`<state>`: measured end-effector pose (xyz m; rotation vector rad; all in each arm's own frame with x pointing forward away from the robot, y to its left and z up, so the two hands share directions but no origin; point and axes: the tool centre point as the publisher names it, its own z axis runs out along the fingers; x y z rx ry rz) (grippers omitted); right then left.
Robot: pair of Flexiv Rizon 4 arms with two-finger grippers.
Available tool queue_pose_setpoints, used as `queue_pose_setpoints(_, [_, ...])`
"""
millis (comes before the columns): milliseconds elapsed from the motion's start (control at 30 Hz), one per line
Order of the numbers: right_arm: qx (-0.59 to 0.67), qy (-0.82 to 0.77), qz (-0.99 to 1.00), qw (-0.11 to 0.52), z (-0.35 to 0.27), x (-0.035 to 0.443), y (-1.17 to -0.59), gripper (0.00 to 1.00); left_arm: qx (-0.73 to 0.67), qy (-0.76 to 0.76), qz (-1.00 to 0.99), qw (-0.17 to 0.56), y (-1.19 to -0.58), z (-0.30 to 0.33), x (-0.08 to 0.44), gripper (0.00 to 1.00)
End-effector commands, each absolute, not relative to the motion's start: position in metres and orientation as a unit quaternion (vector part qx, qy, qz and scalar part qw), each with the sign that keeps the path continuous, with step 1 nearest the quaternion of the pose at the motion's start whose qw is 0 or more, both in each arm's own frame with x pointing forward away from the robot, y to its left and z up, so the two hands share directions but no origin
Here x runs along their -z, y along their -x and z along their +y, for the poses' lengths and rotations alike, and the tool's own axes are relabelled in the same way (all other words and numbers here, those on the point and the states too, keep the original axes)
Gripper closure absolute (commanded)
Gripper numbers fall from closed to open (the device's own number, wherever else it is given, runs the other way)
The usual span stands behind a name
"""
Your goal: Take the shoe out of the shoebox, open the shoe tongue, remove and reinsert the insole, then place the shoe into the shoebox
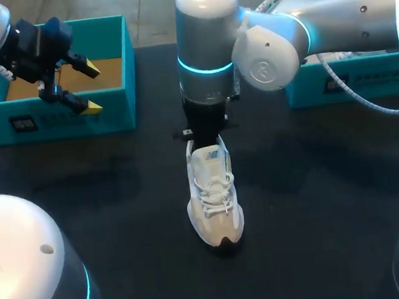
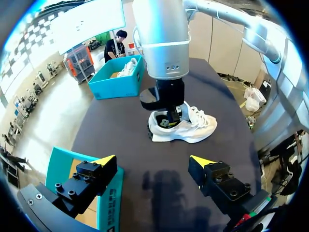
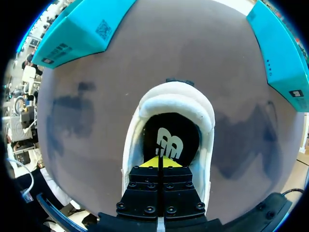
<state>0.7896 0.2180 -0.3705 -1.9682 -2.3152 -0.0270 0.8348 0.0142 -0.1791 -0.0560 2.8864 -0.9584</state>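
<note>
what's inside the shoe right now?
A dark insole with a white logo, and the shut yellow tips of the right gripper at the opening of the shoe. The gripper's body covers the toe end.

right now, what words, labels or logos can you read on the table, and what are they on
No words are legible.
Black insole in the white lace-up shoe: white logo mark only.
Left teal cardboard shoebox, front wall: dark label and print, too small to read.
Right teal cardboard shoebox, front wall: print too blurred to read.
</note>
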Motion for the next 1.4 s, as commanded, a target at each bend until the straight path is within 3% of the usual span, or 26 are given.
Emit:
queue_pose_setpoints(33, [0.007, 0.646, -0.762, 0.026, 0.223, 0.372, -0.786, 1.00, 0.314, 0.018, 0.948, 0.051, -0.834, 0.014, 0.179, 0.00])
queue_pose_setpoints(500, [0.008, 0.661, -0.749, -0.036, 0.208, 0.373, -0.783, 1.00, 0.314, 0.018, 0.948, 0.051, -0.834, 0.014, 0.179, 0.00])
queue_pose_setpoints(900, [0.003, 0.653, -0.757, -0.026, 0.203, 0.403, -0.795, 1.00, 0.314, 0.018, 0.948, 0.051, -0.834, 0.014, 0.179, 0.00])
queue_pose_setpoints(1400, [0.009, 0.642, -0.763, -0.069, 0.193, 0.364, -0.812, 1.00, 0.314, 0.018, 0.948, 0.051, -0.834, 0.014, 0.179, 0.00])
